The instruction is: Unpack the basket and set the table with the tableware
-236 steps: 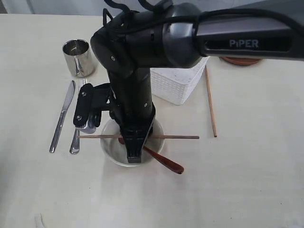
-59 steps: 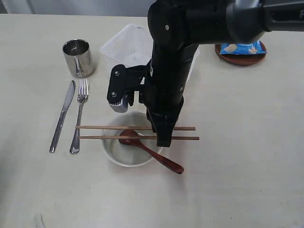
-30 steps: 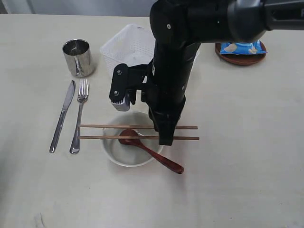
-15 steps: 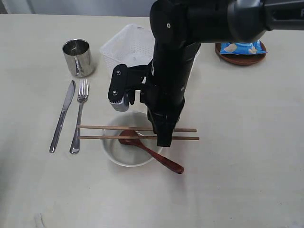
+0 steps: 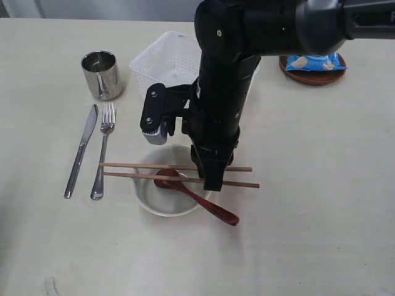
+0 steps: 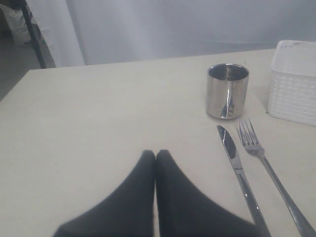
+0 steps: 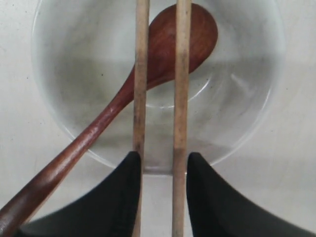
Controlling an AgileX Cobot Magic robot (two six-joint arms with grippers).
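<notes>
The left hand (image 6: 155, 165) hangs empty, fingers pressed together. Knife (image 5: 81, 151) and fork (image 5: 102, 148) lie side by side at the bowl's (image 5: 149, 201) nine o'clock, with the cup (image 5: 102, 74) at ten, as a place setting. Both chopsticks (image 5: 142, 166) bridge the bowl above the spoon (image 5: 203, 201). The right hand (image 5: 212, 182) stands over them at the bowl's three o'clock rim, fingers spread to either side of the pair, probably letting go.

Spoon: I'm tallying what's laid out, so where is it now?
Exterior view, near the middle: the spoon rests with its head in the bowl, under both chopsticks, handle poking out toward the lower right.
</notes>
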